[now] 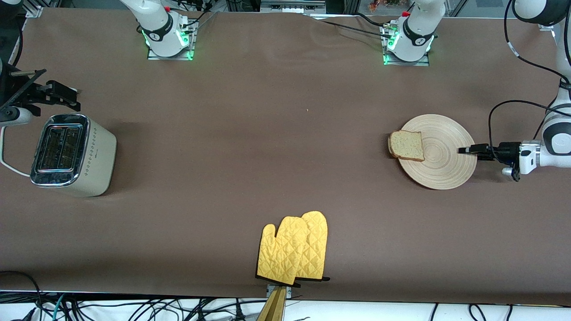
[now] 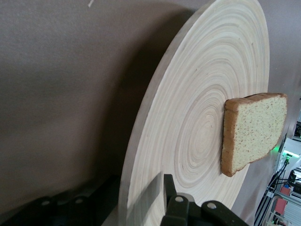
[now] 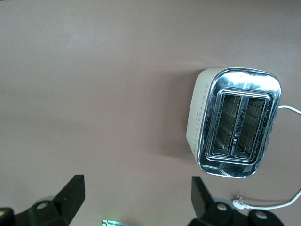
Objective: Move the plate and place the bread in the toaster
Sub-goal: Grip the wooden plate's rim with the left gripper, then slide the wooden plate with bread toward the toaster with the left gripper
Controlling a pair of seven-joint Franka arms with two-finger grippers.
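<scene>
The pale wooden plate (image 1: 441, 156) lies toward the left arm's end of the table. The bread (image 1: 407, 145) sits at the plate's rim on the side away from my left gripper and hangs slightly over it. My left gripper (image 1: 464, 150) is closing on the plate's rim, one finger on top (image 2: 168, 188) and one beneath. The left wrist view shows the plate (image 2: 202, 103) with a broad shadow under it and the bread (image 2: 254, 129). The cream-white toaster (image 1: 71, 154) stands at the right arm's end, its slots empty (image 3: 237, 123). My right gripper (image 1: 73, 99) hangs open and empty beside the toaster.
Two yellow quilted oven mitts (image 1: 294, 249) lie at the table's edge nearest the front camera, midway along it. The toaster's white cord (image 1: 6, 162) trails off toward the right arm's end of the table; it also shows in the right wrist view (image 3: 268, 205).
</scene>
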